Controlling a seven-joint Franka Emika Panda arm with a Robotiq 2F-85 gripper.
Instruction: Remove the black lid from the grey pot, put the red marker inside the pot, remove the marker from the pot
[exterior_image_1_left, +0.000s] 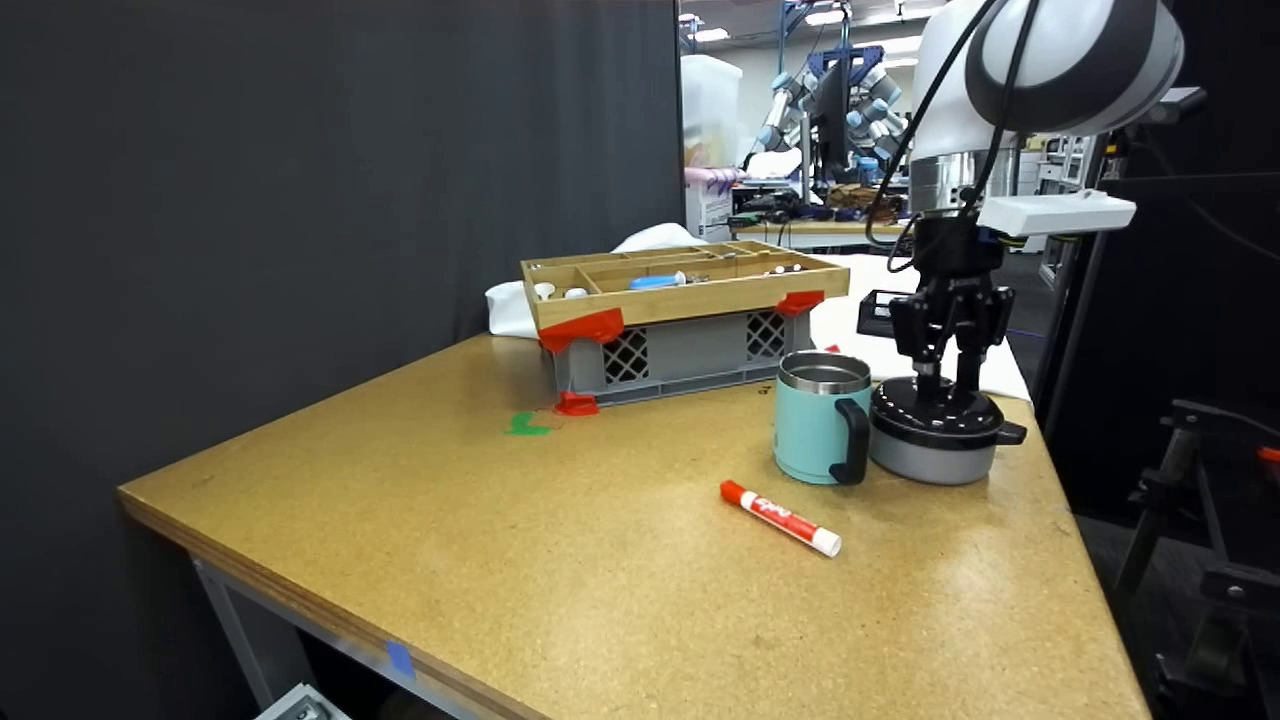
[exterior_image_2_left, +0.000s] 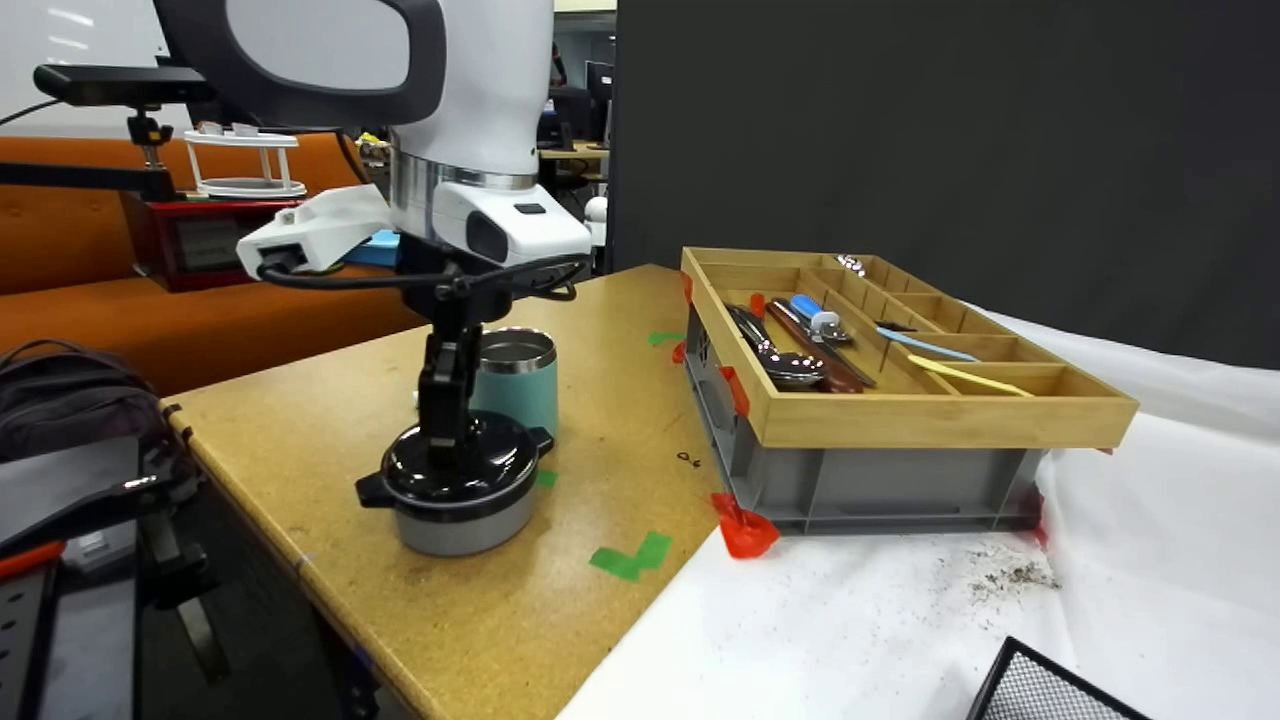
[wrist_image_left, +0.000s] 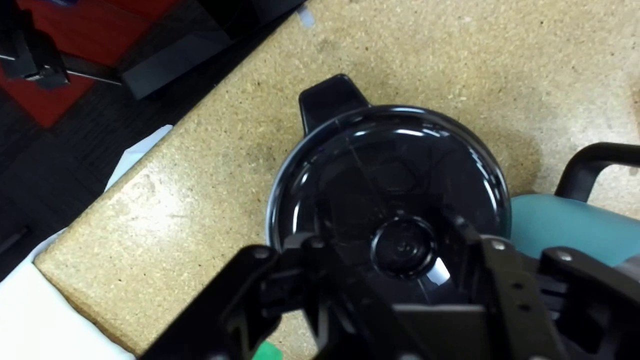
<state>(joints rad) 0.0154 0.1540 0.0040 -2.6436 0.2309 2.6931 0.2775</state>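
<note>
Lid (wrist_image_left: 385, 185) is on the pot (exterior_image_1_left: 930, 462), covering it. Gripper (exterior_image_1_left: 948, 388) points down over the pot, fingers (exterior_image_1_left: 967, 370) spread, one on either side of the lid's small round knob (wrist_image_left: 404, 248). Wrist view shows dark gaps between knob and fingers, so no pinch on it; can't tell if the fingertips touch the lid's top. Arm (exterior_image_1_left: 960, 110) is above the pot. Black tabs (exterior_image_2_left: 376, 491) stick out on opposite sides of the pot's rim; can't tell if they're part of lid or pot.

Marker (exterior_image_1_left: 780, 518) is outside the pot, lying flat on the table (exterior_image_1_left: 500, 600), near the pot but not touching it. In an exterior view it's left of the pot and closer to the camera. One end red, the other white.

Teal cup (exterior_image_1_left: 808, 430) stands upright just beside the pot; can't tell if they touch. Wooden tray (exterior_image_2_left: 940, 425) with utensils (exterior_image_2_left: 795, 365) in it sits well apart from the pot, on a grey crate (exterior_image_2_left: 900, 490) with red tape (exterior_image_2_left: 745, 530) at its corners. Green tape (exterior_image_2_left: 615, 563) on the table near the pot. White sheet (exterior_image_2_left: 800, 620) and black mesh bin (exterior_image_2_left: 1045, 690): right of the pot in an exterior view, bin well apart.
</note>
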